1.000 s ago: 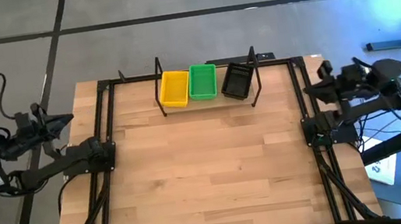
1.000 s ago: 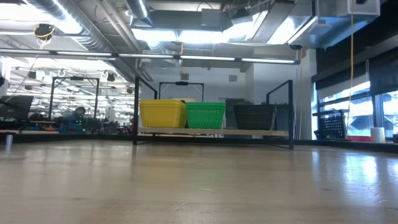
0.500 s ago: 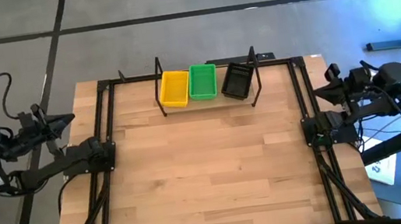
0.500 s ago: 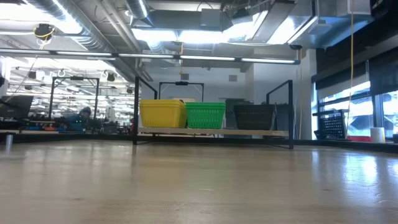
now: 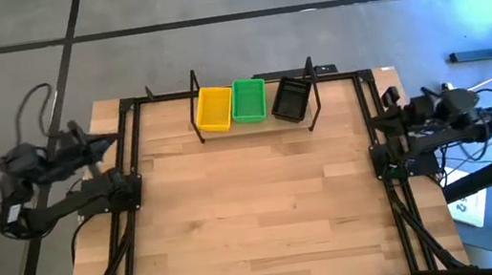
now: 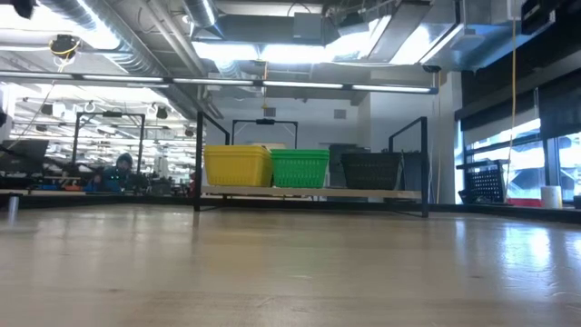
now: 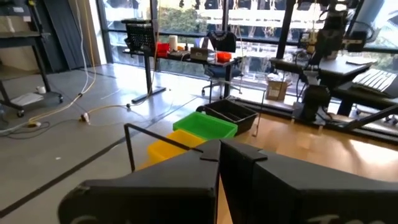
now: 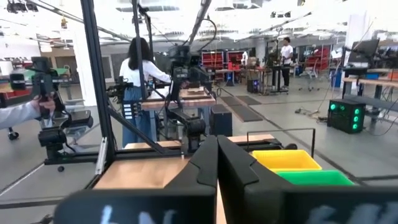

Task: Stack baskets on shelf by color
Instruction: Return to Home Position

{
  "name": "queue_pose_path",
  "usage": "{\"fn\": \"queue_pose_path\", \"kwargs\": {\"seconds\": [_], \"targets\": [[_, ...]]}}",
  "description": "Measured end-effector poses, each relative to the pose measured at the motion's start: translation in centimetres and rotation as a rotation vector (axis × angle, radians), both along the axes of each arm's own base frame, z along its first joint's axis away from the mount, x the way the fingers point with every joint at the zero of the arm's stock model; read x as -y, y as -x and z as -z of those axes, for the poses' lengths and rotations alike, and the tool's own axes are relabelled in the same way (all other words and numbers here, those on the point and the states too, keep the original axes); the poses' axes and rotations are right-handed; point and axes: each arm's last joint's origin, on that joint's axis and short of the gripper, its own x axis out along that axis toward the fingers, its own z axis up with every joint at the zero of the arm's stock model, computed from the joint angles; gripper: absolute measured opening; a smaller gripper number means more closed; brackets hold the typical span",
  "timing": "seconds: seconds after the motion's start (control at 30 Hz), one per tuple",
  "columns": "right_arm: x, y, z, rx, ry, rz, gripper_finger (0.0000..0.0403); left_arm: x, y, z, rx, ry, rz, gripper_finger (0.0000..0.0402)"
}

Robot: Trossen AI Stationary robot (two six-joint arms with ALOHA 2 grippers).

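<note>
The yellow baskets point(image 5: 214, 109), green baskets point(image 5: 248, 99) and black baskets point(image 5: 290, 99) stand in a row on the shelf point(image 5: 196, 106), while the left gripper point(image 7: 219, 144) and the right gripper point(image 8: 217, 140), each with fingers pressed together, hang well apart from the shelf, one on each side.

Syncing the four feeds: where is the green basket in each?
High view: green basket, middle of the three-basket row.
Low view: green basket, mid-picture on the shelf.
Left wrist view: green basket, beside the black basket.
Right wrist view: green basket, nearer than the yellow basket.
Shared landmark: that yellow basket, adjacent in every view.
</note>
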Motion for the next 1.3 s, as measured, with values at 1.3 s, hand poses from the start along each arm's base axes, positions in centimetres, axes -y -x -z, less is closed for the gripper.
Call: {"fn": "queue_pose_path", "kwargs": {"seconds": [1.3], "targets": [[-1.6, -7.3, 13.1, -0.058, 0.213, -0.099, 0.0, -5.1, -12.1, 14.9, 0.205, 0.017, 0.076, 0.0]]}}
